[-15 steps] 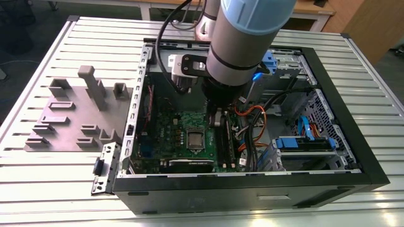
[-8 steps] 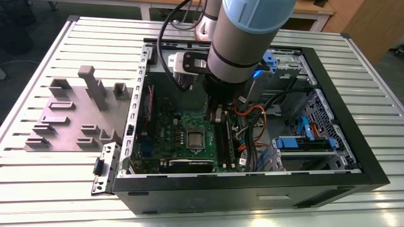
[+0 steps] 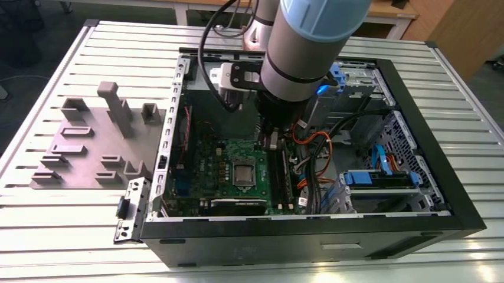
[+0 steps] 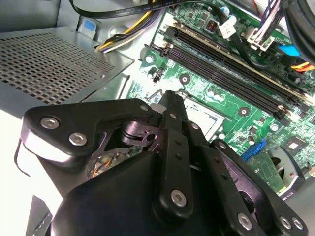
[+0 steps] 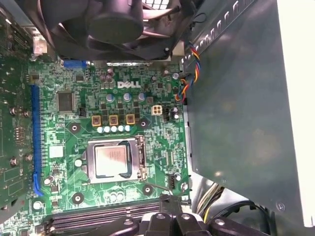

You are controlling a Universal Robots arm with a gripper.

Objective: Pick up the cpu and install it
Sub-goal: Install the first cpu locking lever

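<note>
The cpu, a small silver square, lies flat inside the metal socket frame on the green motherboard. In the exterior view the cpu sits mid-board inside the open black computer case. My gripper hangs above the board between the socket and the memory slots, a short way off the cpu's edge. Its fingers are shut together with nothing between them. In the second wrist view the gripper points down at the socket's corner. In the exterior view the arm reaches down into the case.
A black fan sits beyond the socket. A grey metal box walls one side, and cables and a blue-trimmed drive bay crowd the exterior view's right. A grey fixture block rests on the slatted table outside the case.
</note>
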